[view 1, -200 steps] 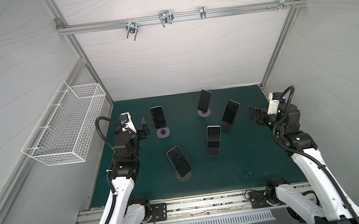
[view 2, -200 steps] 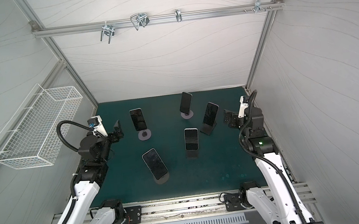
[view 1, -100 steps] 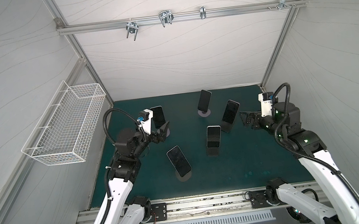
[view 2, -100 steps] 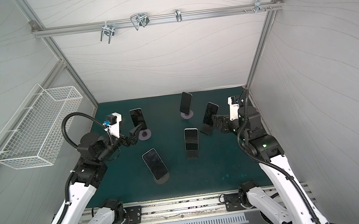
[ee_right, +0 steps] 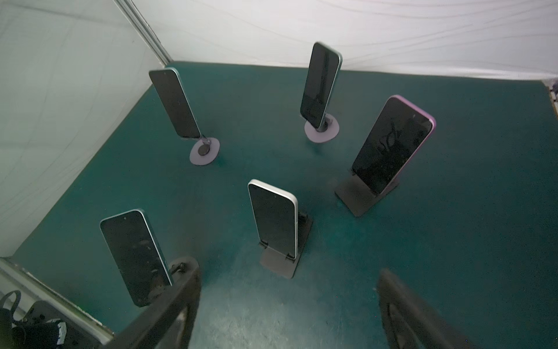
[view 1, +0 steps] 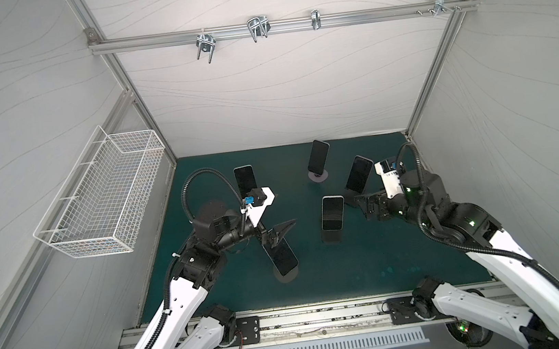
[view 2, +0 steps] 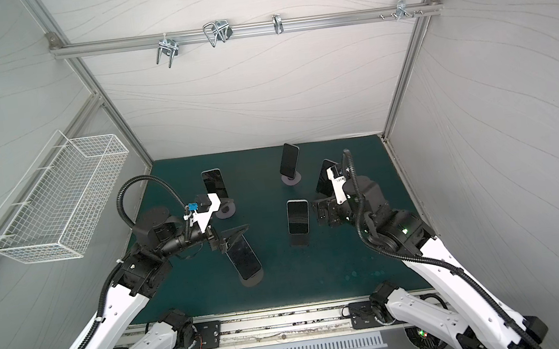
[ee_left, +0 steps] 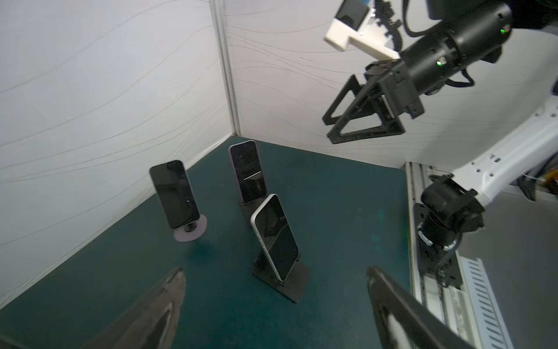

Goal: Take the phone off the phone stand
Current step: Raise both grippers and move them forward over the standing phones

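Several dark-screened phones stand on stands on the green mat (view 1: 370, 265). In both top views my left gripper (view 1: 283, 232) (view 2: 236, 235) hangs open just above the top of the front-left phone (view 1: 284, 257) (view 2: 243, 258), holding nothing. My right gripper (view 1: 360, 205) (view 2: 318, 210) is open and empty, between the white-edged middle phone (view 1: 333, 213) (ee_right: 273, 219) and the purple-edged right phone (view 1: 359, 173) (ee_right: 392, 145). The left wrist view looks past its open fingers (ee_left: 169, 290) at the middle phone (ee_left: 276, 237) on its black stand (ee_left: 282, 279).
Two more phones stand on round grey bases at the back left (view 1: 245, 180) and back middle (view 1: 318, 155). A white wire basket (view 1: 101, 199) hangs on the left wall. White walls close three sides, and an aluminium rail (view 1: 323, 317) runs along the front.
Both arms have swung in from the sides toward the middle. The left gripper went from beside the back-left phone to above the front-left one. The right gripper neared the middle phone.
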Motion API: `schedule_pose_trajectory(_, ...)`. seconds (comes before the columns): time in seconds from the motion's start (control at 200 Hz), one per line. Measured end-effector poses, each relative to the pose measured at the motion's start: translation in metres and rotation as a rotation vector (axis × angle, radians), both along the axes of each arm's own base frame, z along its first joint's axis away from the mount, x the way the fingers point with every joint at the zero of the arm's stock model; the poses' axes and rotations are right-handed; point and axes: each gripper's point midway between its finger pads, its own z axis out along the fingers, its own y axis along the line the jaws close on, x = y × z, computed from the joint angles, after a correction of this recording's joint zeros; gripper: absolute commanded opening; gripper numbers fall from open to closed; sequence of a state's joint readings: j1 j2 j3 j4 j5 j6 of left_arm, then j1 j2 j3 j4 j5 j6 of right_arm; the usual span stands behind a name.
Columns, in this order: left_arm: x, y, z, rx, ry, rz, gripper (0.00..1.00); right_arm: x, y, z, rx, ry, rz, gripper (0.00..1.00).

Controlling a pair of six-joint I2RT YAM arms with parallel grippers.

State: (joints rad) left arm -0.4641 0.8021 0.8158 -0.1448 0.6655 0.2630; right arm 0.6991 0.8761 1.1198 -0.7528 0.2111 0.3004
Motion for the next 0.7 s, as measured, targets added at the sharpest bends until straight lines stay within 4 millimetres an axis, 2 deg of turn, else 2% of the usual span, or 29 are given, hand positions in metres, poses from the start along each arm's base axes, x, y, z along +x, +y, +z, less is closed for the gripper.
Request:
schedule_pose_trajectory(0.19,-0.014,-0.019,-0.011,0.051,-0.033,-0.100,0.95,-0.006,0.006,-0.007,-0.023,0.024,-0.016,0.91)
schedule_pose_trajectory(0.475,-0.027,-0.046,-0.009,0.054,-0.080,-0.200,0.95,0.003,-0.004,-0.011,-0.009,0.022,-0.132,0.91)
schedule_pose_trajectory(0.61,-0.025,-0.062,-0.005,0.053,-0.076,-0.236,0.95,0.007,-0.006,-0.009,-0.020,0.003,-0.153,0.92)
schedule_pose_trajectory(0.7,-0.016,-0.072,0.003,0.039,-0.066,-0.230,0.94,0.010,-0.009,-0.007,-0.050,-0.018,-0.156,0.92)
